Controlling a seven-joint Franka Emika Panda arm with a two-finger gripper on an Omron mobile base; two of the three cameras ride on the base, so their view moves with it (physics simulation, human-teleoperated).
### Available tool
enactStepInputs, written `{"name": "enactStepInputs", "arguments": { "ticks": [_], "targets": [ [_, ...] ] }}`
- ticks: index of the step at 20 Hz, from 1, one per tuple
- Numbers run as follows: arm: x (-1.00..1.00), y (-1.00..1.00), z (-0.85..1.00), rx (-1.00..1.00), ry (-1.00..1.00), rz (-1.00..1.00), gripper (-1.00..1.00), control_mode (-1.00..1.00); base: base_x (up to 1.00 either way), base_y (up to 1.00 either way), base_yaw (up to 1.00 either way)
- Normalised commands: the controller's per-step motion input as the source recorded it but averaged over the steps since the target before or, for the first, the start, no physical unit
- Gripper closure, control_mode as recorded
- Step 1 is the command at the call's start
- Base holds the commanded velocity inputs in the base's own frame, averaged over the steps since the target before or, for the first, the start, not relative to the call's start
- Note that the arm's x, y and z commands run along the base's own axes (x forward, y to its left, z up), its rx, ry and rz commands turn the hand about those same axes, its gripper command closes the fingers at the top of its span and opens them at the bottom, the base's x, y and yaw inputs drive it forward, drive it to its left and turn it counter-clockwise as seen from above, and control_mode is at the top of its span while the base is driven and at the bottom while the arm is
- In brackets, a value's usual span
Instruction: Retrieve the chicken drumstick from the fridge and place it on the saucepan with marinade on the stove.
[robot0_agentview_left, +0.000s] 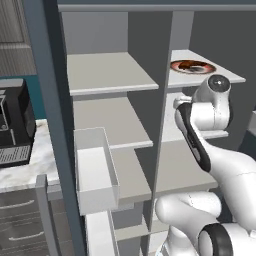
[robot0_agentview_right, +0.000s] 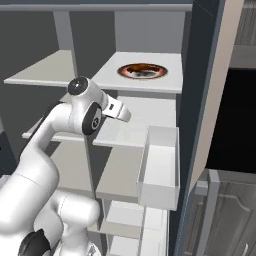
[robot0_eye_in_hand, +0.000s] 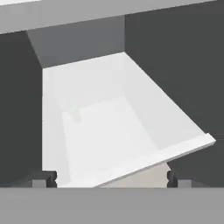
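The fridge (robot0_agentview_left: 95, 30) (robot0_agentview_right: 145, 30) stands open, grey inside with pale shelves. On its upper right shelf lies a dark-rimmed reddish plate (robot0_agentview_left: 209, 68) (robot0_agentview_right: 159, 75) with the reddish-brown chicken drumstick (robot0_agentview_left: 190, 65) (robot0_agentview_right: 141, 70) on it. My hand (robot0_agentview_right: 118, 111) reaches in at the shelf below that plate. In the hand view my gripper (robot0_eye_in_hand: 111, 179) is open, its fingertips (robot0_eye_in_hand: 47, 178) wide apart with nothing between them, and it faces a bare pale shelf (robot0_eye_in_hand: 109, 127). The saucepan, marinade and stove are out of view.
A white door bin (robot0_agentview_left: 95, 170) (robot0_agentview_right: 160, 170) juts out from the open fridge door (robot0_agentview_left: 47, 100) (robot0_agentview_right: 210, 100). A vertical divider (robot0_agentview_left: 167, 100) splits the shelves. A black coffee machine (robot0_agentview_left: 12, 120) stands on the marble counter (robot0_agentview_left: 30, 167) to the left.
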Motion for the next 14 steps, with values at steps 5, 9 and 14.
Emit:
{"name": "enactStepInputs", "arguments": {
  "ticks": [5, 9, 14],
  "targets": [
    [0.36, -0.23, 0.67, -0.25, -0.27, -0.11, -1.0, -1.0, 0.0, 0.0, 0.0],
    [0.0, -0.29, 0.93, -0.12, -0.23, -0.02, -1.0, -1.0, 0.0, 0.0, 0.0],
    [-0.02, -0.34, 0.98, -0.01, -0.05, 0.0, -1.0, -1.0, 0.0, 0.0, 0.0]
  ]
}}
